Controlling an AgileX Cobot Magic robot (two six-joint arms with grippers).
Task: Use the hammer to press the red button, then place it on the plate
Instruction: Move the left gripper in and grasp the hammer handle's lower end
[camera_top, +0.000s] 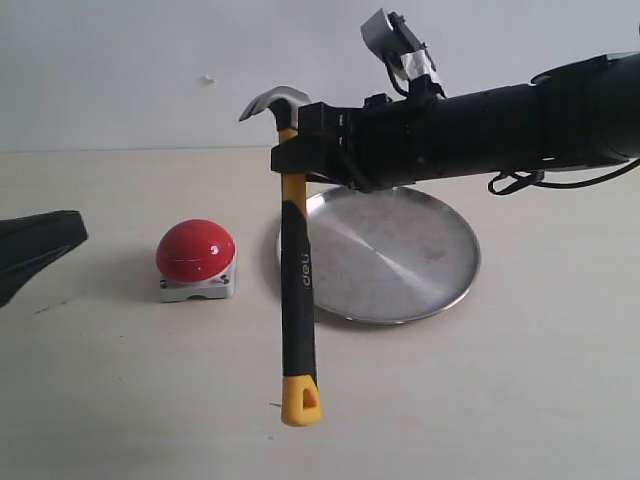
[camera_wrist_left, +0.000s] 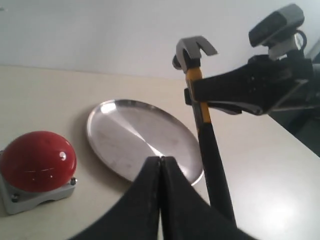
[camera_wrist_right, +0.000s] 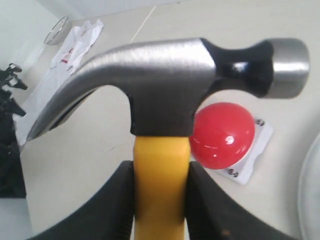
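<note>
Right gripper: clamped on the hammer, fingers pinching the yellow neck just under the head.
Hammer: held head up with the claw pointing left; the handle hangs down, slightly tilted, between button and plate; whether its yellow looped end touches the table cannot be told.
Red button: on the table just left of the handle, not touching it.
Plate: right of the button; the handle crosses its left rim in the exterior view, and the right arm reaches over its far edge.
Left gripper: at the left edge, jaws pressed together on nothing, well apart from the button.
Open room: table surface runs wide on the near side and right of the plate.
</note>
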